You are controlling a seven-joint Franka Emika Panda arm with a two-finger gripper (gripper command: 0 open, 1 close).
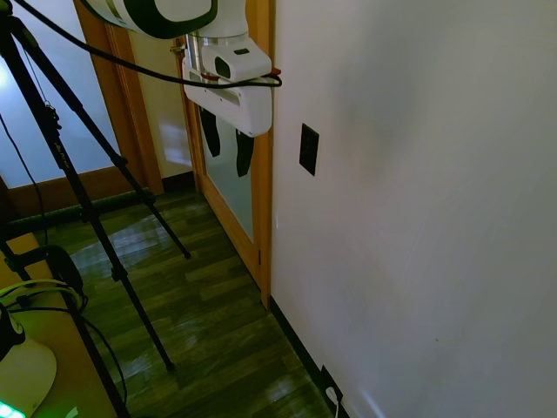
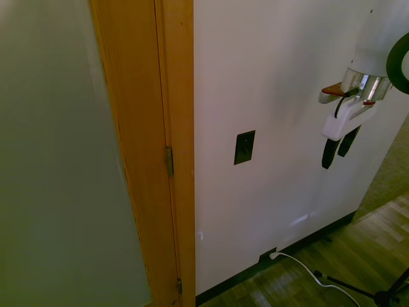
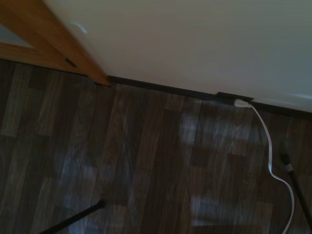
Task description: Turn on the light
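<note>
Switch [image 1: 308,149] flat black rectangle; end effector [image 1: 226,144] apart.

White two-finger gripper [image 1: 225,144] hangs in open air beside the plain white wall [image 1: 418,200], fingers pointing down, a gap showing between them. Bare wall runs between it and the small black upright switch plate [image 1: 308,149]; nothing sticks out across that stretch. Plate sits roughly at finger height, apart from the gripper. Light wooden door frame [image 2: 172,128] stands proud of the wall just beside the plate, boxing in that side. Below: dark wood-plank floor [image 3: 146,170], with black socket plate [image 3: 234,96] and white plug [image 3: 242,103] at the baseboard, white cable [image 3: 271,156] trailing across the planks, all well under the gripper.
</note>
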